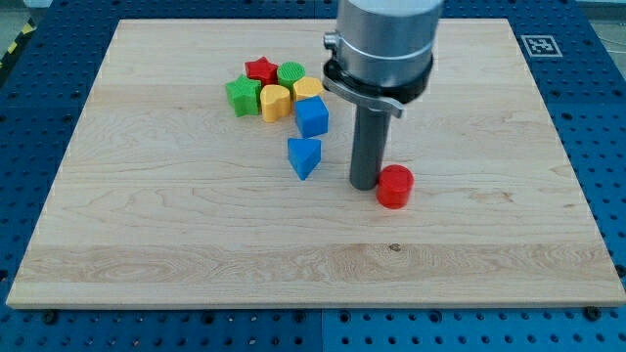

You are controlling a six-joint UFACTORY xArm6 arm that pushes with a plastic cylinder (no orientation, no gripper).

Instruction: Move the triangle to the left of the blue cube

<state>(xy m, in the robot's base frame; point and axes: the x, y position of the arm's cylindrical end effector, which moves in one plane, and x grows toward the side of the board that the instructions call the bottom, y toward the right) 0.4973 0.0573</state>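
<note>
Currently my tip [365,186] sits on the worktop [147,225], touching the red cylinder [394,186] on its left; no end effector, just the rod. Blue triangle [304,156] lies just below the blue cube [312,116], left of my tip, apart from it.

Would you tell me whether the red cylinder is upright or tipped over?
Upright: the red cylinder shows its round top, beside my tip.

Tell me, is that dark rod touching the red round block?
Cannot tell. In the camera view my tip sits right beside the red cylinder, on its left, with no visible gap, but overlap alone doesn't prove contact.
</note>
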